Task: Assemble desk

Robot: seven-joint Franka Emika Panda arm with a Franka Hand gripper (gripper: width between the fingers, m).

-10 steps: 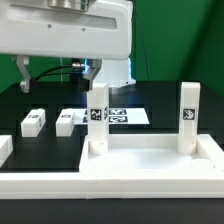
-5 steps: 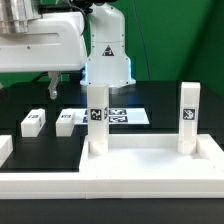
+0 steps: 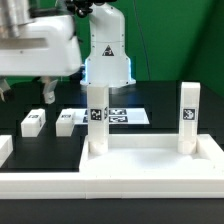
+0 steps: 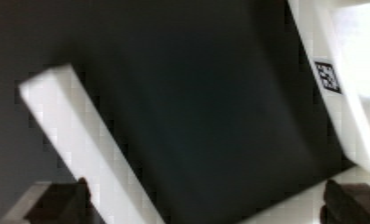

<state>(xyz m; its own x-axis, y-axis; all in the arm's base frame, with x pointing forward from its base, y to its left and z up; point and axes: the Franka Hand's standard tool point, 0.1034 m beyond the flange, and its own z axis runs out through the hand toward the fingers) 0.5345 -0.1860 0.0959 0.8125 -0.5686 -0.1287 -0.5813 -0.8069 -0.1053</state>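
Note:
The desk panel (image 3: 150,160) lies white at the front of the table, with two legs standing upright in its far corners, one (image 3: 97,120) toward the exterior view's left and one (image 3: 188,115) toward its right. Two loose tagged legs (image 3: 32,122) (image 3: 68,121) lie flat on the black table further left. My gripper (image 3: 26,93) hangs open above the table in front of the loose legs, holding nothing. The wrist view is blurred: the open gripper (image 4: 208,205) looks down on a white bar (image 4: 66,130) and a tagged white piece (image 4: 324,75), with dark table between them.
The marker board (image 3: 128,116) lies behind the panel, in front of the arm's base (image 3: 105,55). A long white rail (image 3: 60,185) runs along the front edge. Another white piece (image 3: 3,148) shows at the exterior view's left edge.
The arm has swung toward the exterior view's left and uncovered its base. The gripper has come down a little in front of the loose legs, with its jaws still open.

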